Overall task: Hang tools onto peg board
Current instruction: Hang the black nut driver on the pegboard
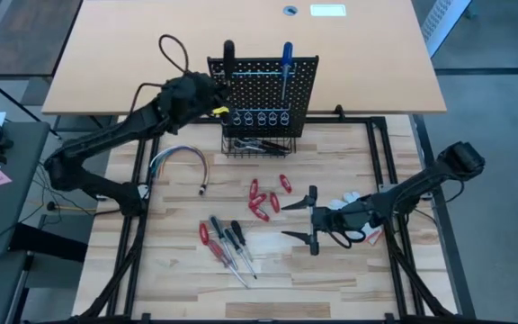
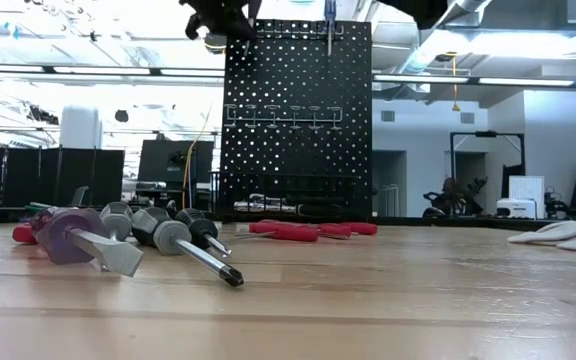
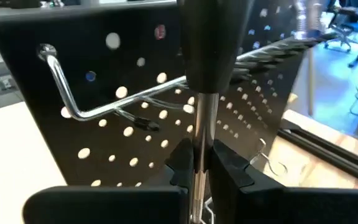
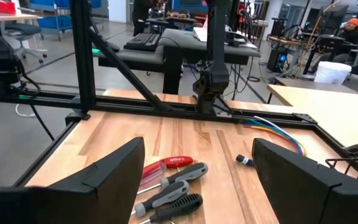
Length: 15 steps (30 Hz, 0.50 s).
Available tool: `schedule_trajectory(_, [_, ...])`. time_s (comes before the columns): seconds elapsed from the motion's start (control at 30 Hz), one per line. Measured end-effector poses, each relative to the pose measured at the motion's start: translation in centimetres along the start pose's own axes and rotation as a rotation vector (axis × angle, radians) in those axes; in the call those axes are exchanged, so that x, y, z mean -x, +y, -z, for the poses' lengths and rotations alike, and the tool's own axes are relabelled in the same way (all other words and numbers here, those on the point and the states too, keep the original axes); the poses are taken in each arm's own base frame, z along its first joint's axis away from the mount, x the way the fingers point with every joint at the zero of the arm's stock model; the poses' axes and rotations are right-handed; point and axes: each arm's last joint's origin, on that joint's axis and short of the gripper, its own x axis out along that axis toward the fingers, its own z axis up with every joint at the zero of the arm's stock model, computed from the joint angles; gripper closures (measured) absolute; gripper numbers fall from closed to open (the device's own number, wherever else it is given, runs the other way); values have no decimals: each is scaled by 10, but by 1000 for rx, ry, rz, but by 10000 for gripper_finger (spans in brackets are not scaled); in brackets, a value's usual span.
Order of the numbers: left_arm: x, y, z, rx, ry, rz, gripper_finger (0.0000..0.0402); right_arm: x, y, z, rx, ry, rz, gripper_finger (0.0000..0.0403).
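Note:
The black peg board stands upright at the table's far middle. A blue-handled screwdriver hangs at its top. My left gripper is level at the board's upper left, shut on a black-handled screwdriver. My right gripper hovers open and holds nothing. It is over the table's right middle, beside the loose tools. Several screwdrivers and red-handled tools lie flat on the wood. My left gripper pinches the screwdriver's bare metal shaft between its two fingers, just below the black handle. The fingers reach in about level from the table's left side and lie across the shaft. The screwdriver stands upright, handle up, lifted clear in front of the board's perforated face.
A silver wire holder juts out from the board beside the held screwdriver. A black wire basket sits at the board's foot. A bundle of coloured wires lies left of centre. A white glove lies under my right arm.

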Motion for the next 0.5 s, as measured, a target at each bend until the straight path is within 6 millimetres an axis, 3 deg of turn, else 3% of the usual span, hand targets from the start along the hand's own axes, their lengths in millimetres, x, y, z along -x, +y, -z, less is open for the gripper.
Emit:
schedule_trajectory(0.17, [-7, 1, 4, -5, 15, -39, 384, 2, 3, 0, 4, 1, -12, 97])
schedule_trajectory(0.5, [25, -10, -7, -32, -24, 16, 383, 2, 4, 0, 7, 7, -17, 97])
